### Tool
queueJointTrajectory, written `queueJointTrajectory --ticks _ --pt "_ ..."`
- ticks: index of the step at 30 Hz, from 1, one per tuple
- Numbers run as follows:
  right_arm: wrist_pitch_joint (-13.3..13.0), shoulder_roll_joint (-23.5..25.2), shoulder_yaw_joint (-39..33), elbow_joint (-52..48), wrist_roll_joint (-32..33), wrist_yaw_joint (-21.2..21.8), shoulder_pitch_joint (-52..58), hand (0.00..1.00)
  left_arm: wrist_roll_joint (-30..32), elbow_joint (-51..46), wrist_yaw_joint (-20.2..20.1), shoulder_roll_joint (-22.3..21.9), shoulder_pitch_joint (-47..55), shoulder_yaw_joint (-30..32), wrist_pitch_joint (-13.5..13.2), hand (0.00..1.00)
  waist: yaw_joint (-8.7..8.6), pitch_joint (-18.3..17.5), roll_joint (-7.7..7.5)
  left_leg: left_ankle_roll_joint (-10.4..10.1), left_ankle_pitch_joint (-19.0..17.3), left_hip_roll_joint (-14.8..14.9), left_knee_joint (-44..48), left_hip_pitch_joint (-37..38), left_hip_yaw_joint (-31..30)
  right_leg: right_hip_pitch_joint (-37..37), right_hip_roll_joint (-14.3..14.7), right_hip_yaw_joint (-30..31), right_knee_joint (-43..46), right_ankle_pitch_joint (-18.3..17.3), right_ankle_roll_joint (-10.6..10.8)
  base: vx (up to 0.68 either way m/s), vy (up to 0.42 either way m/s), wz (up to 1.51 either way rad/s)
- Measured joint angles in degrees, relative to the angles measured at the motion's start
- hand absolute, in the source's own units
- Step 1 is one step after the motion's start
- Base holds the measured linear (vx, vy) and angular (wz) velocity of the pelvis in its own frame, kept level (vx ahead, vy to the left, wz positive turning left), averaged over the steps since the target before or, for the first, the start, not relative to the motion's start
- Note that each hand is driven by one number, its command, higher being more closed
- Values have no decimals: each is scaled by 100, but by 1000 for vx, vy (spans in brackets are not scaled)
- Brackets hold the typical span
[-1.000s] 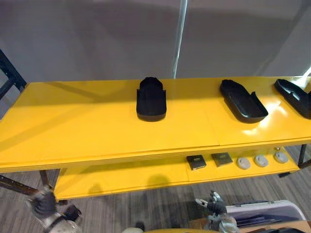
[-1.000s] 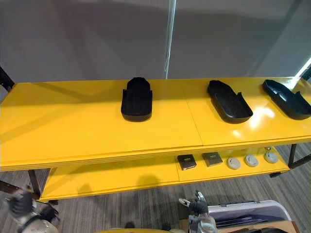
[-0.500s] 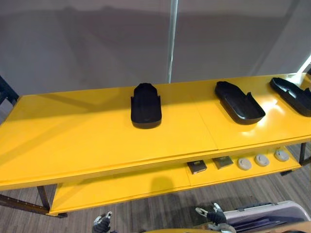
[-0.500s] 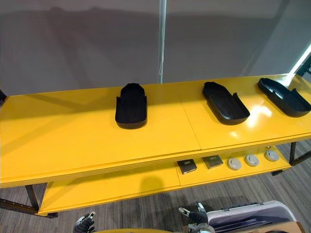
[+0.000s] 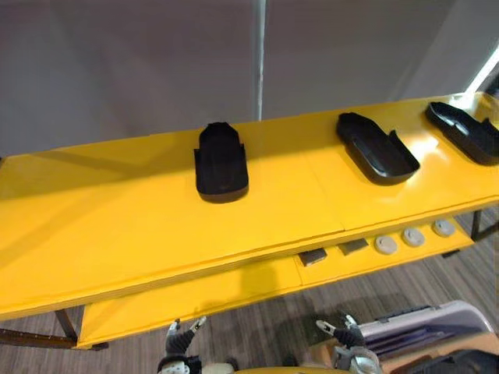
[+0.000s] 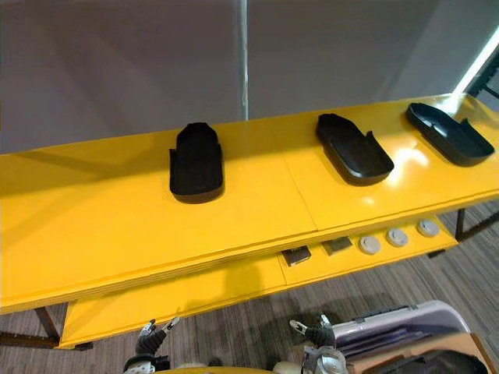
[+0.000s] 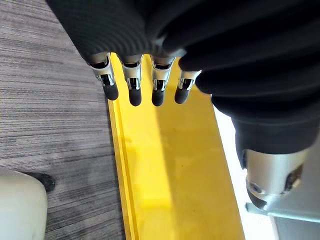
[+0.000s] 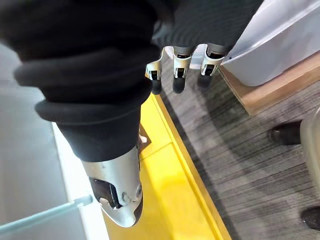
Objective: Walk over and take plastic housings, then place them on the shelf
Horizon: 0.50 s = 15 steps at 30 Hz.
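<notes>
Left robot hand (image 5: 181, 340) hangs low, fingers straight and empty. On the glossy yellow bench (image 5: 117, 210) lie three black moulded plastic shells, well apart: left housing (image 5: 221, 161), middle housing (image 5: 376, 148), and right housing (image 5: 464, 132), its end clipped in the left eye view. Right robot hand (image 5: 345, 335) hangs slack, empty.

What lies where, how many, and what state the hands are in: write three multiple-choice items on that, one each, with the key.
1. The black housings lie: A on the top board; B on the floor; C on a chair.
2. Grey round discs on the lower board: A two; B three; C five.
3. The left hand and right hand are: A both open, empty; B both shut on housings; C both shut on discs.
Key: 1 A, all three rest on the yellow top. 2 B, three sit in a row. 3 A, straight fingers hold nothing.
</notes>
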Motion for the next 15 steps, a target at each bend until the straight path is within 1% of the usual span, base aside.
queueJointTrajectory --ticks 1,2,3,4,5,6,8,10,11,12,13,14,15 --pt "2 -4 1 -70 21 -31 4 0 0 -34 0 -4 -32 0 0 0 -3 5 3 -9 -44 8 138 -82 -11 -71 15 40 58 -7 5 -23 2 -51" --pt "1 -10 2 -172 25 -81 10 0 -1 -122 2 -17 -109 -1 0 0 -13 31 -27 -24 -77 -21 391 -225 -117 -197 19 151 173 -17 22 -19 1 -51" --pt "2 -36 12 -276 27 -93 13 0 -2 -280 6 -76 -158 -36 -3 0 -38 44 -41 5 -172 -39 642 -358 -345 -318 51 298 267 -17 23 -20 9 -62" --pt "4 -47 31 -372 27 -91 2 0 -2 -370 12 -106 -163 -50 -8 0 -43 52 -19 -6 -272 -22 758 -399 -406 -378 96 384 326 -16 24 -27 42 -80" --pt "1 -49 48 -581 24 -91 -8 0 -2 -464 10 -151 -165 -70 -30 0 -81 78 16 51 -490 33 923 -421 -396 -480 204 567 436 -11 35 -48 96 -99" --pt "-4 -23 77 -741 16 -90 -22 0 -2 -499 8 -146 -220 -148 -34 0 -99 98 -8 106 -649 77 1072 -438 -215 -604 287 806 571 -2 74 -78 145 -119" --pt "-3 12 154 -864 -34 -92 -80 0 -1 -630 7 -140 -269 -209 -36 0 -112 162 -102 172 -730 67 1254 -465 79 -786 358 1158 711 53 175 -117 141 -115" --pt "1 33 246 -970 -45 -95 -229 0 45 -779 4 -144 -351 -238 -48 0 -114 258 -173 324 -865 88 1475 -547 528 -1039 454 1710 694 274 383 -191 150 -138" --pt "4 42 251 -1029 -53 -95 -281 0 61 -810 5 -144 -377 -241 -48 0 -110 278 -194 370 -891 120 1510 -575 711 -1116 428 1723 659 328 414 -240 146 -137" --pt "4 50 242 -1084 -91 -96 -336 0 119 -899 7 -141 -404 -241 -50 0 -115 359 -238 461 -936 138 1549 -584 1099 -1257 250 1399 647 260 326 -275 144 -150" --pt "11 37 249 -1075 -122 -96 -356 0 173 -913 6 -186 -435 -241 -41 0 -47 431 -170 572 -959 221 1567 -556 1532 -1408 -36 814 835 246 309 -276 140 -157" --pt "18 34 263 -1059 -163 -95 -355 0 183 -912 7 -184 -429 -231 -38 0 9 427 -191 603 -947 246 1539 -531 1765 -1526 -190 445 1055 224 306 -273 119 -166" --pt "33 27 271 -986 -201 -88 -372 0 190 -903 16 -149 -383 -202 -29 0 40 426 -204 674 -906 273 1389 -429 2132 -1638 -448 -271 1598 64 202 -212 77 -120"
